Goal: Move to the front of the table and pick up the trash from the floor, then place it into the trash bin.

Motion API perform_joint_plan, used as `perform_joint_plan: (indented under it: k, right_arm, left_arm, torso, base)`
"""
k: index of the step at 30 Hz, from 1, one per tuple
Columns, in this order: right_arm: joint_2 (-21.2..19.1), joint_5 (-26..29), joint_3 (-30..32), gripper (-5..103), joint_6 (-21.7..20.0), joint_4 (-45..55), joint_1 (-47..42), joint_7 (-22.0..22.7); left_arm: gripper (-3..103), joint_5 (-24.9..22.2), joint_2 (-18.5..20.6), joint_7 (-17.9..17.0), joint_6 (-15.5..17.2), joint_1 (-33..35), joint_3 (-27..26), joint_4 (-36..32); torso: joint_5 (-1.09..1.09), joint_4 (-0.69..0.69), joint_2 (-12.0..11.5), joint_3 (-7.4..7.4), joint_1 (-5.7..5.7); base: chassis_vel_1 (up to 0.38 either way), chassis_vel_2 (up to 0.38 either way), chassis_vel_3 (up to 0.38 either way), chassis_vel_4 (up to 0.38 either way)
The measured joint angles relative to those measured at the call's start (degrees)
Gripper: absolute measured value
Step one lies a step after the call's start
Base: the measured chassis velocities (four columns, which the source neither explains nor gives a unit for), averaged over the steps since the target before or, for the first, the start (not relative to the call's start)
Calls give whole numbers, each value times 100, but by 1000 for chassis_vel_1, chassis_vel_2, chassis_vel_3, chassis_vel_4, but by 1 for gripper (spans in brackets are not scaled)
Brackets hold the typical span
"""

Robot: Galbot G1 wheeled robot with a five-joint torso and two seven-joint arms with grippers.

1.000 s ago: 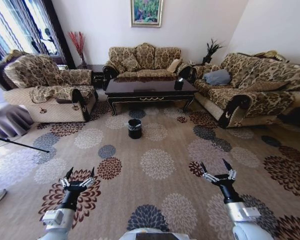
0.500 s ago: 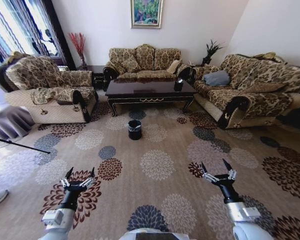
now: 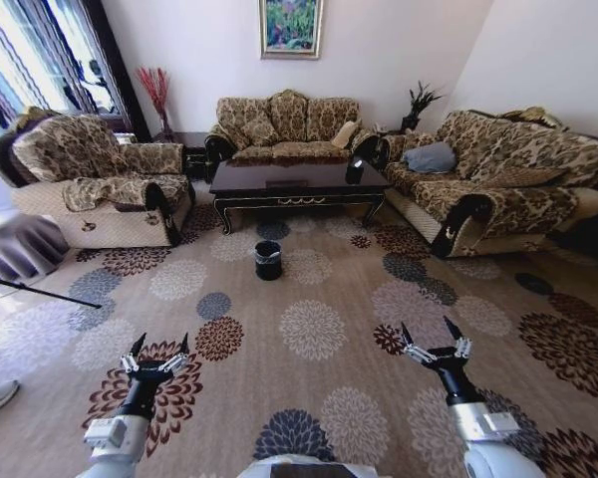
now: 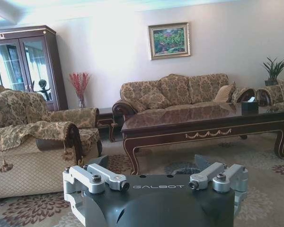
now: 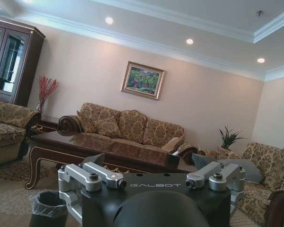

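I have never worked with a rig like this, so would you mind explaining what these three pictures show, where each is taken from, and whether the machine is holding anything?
This is a wheeled robot with two arms, standing in a living room. The wide picture comes from a camera on its head, looking down and forward: the left gripper and the right gripper hang low in front of it, both open and empty. The other two pictures come from cameras on the wrists, so each looks out past the back of its own gripper.

Ahead, between the sofas, stands the table, long, low and dark. A small dark box sits near one end of its top. On the patterned carpet in front of it stands the trash bin, small, black and lined with a bag. The robot is some way back from both. I cannot make out any litter on the floor from here.
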Motion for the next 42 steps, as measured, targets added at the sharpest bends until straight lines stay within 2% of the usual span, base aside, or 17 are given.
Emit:
perform_joint_plan:
  k: [42]
  right_arm:
    - [0,0,0,100,0,0,0,0]
  left_arm:
    - [100,0,0,0,0,0,0,0]
  torso:
    - [0,-1,-62,-33,-29]
  base:
    - [0,0,0,0]
